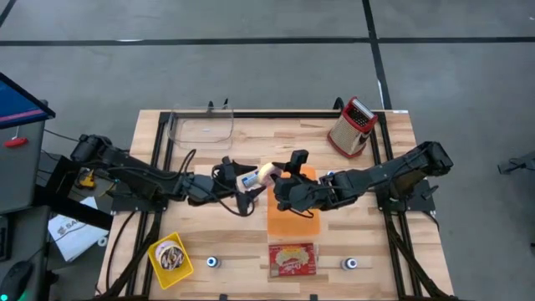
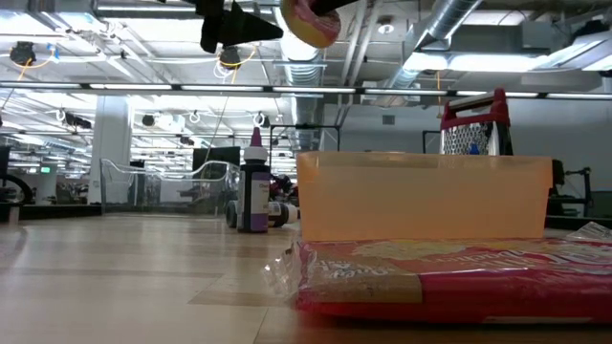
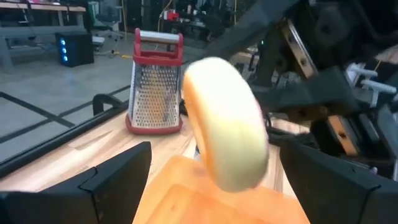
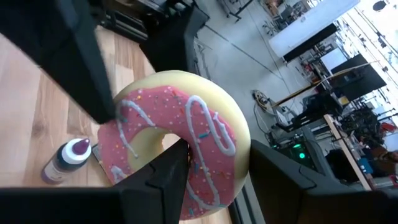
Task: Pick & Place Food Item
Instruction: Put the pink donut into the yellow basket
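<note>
Wooden table (image 1: 209, 159) from above: an orange box (image 1: 294, 219) is sitting in the middle, a clear tub (image 1: 201, 127) far back, a yellow tub (image 1: 170, 259) of snacks up front. Both arms are reaching in, meeting above the orange box. From low down, the donut (image 2: 308, 21) is hanging high. Left gripper (image 3: 211, 180) is spreading wide, ready to take the donut. Right gripper (image 4: 214, 174) is squeezing the pink donut.

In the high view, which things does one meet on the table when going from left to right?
Yellow snack tray → clear container → left gripper → donut → right gripper → grater.
</note>
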Available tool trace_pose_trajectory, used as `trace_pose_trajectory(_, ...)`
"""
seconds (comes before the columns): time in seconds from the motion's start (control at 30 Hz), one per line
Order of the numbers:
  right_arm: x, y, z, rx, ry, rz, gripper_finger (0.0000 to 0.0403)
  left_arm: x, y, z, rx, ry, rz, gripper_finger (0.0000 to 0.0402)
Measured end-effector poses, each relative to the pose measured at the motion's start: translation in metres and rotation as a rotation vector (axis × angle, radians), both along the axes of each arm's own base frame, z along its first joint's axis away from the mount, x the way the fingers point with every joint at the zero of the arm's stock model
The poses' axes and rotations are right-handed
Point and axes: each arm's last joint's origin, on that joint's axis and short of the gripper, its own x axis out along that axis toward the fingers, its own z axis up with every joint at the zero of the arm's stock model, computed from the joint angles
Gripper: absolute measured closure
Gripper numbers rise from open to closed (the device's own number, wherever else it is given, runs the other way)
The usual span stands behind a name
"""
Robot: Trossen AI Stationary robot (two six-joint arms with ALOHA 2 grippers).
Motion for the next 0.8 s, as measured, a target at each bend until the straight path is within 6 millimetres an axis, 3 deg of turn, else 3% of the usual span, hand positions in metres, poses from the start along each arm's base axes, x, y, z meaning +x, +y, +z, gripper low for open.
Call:
trace_pose_trajectory(0.33, -0.0001, 0.0033, 0.0009, -0.006, -0.004, 0.017, 0.0246, 0.0020, 0.0030, 0.0008, -0.006, -0.020, 0.008, 0.0070)
trace_pose_trajectory(0.8, 0.0015, 0.0044, 0.0025, 0.016, -0.022, 0.044, 0.0246, 0.0039, 0.0059, 0.0039, -0.044, -0.062, -0.034, 0.0156)
